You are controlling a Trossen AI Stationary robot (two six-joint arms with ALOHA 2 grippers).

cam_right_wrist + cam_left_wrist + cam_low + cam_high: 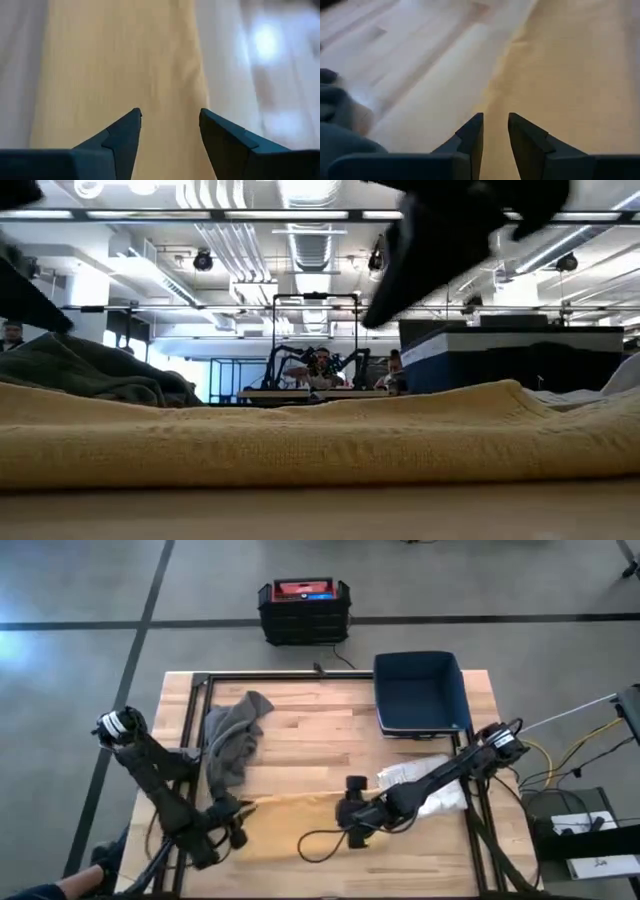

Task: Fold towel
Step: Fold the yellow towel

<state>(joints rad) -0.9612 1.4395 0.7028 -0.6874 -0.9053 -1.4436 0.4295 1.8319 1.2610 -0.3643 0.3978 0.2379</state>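
Observation:
A yellow towel [290, 825] lies flat on the near part of the wooden table; it also spans the lower part of the low view [320, 430]. My left gripper [238, 812] stands low over the towel's left edge [500, 85], its fingers a narrow gap apart [495, 116]. My right gripper [352, 805] is open low over the towel's right edge [200, 65], with its fingers [170, 112] just inside that edge. I cannot see either gripper touching the towel.
A crumpled grey towel [235, 735] lies at the far left of the table and a white cloth [430, 788] at the right under my right arm. A blue bin [420, 690] stands at the far right. A black cable loop [318, 843] hangs from my right gripper over the yellow towel.

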